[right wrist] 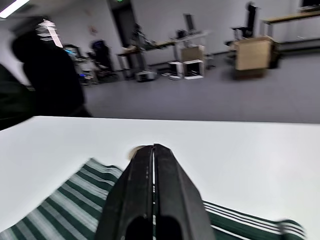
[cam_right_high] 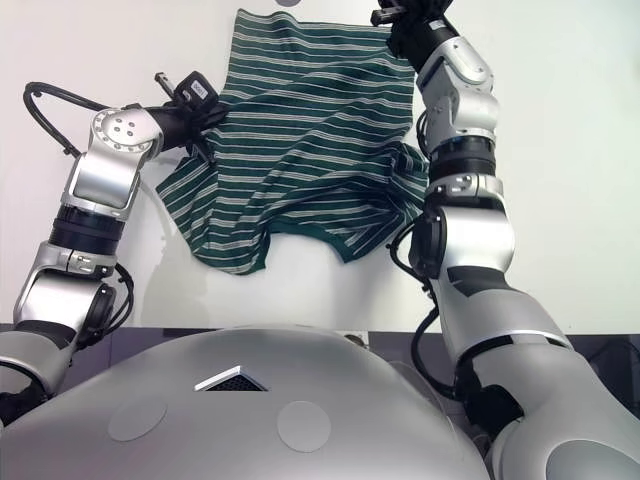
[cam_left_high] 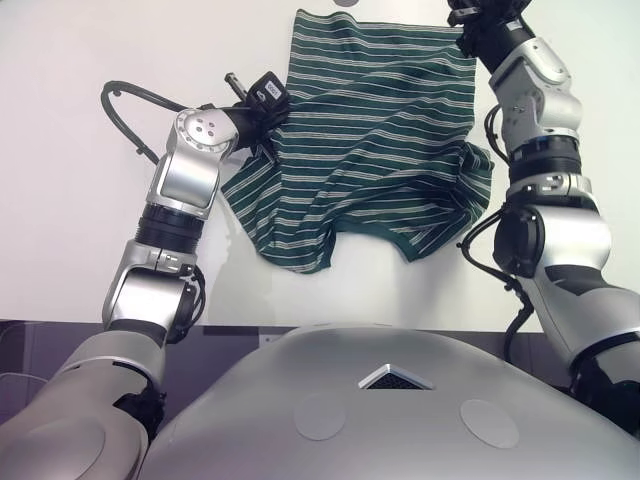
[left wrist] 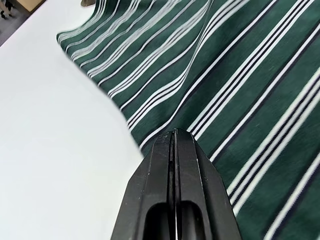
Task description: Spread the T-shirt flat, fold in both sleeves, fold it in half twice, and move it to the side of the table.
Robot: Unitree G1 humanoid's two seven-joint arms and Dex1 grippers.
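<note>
A dark green T-shirt with white stripes (cam_left_high: 370, 140) lies rumpled on the white table (cam_left_high: 80, 200), its near edge bunched and folded. My left gripper (left wrist: 175, 132) is shut and sits at the shirt's left edge, about halfway along it. The shirt's cloth (left wrist: 250, 100) runs beside and under its tip. My right gripper (cam_left_high: 462, 18) is shut at the shirt's far right corner; in the right wrist view its tip (right wrist: 153, 146) hangs over the far striped edge (right wrist: 75, 200). I cannot tell whether either one pinches cloth.
Bare table lies to the left of the shirt and in front of it. A small round disc (cam_left_high: 345, 2) sits on the table just beyond the shirt. A black cable loop (cam_left_high: 125, 100) arcs off my left wrist. Past the table is an open room floor (right wrist: 200, 100).
</note>
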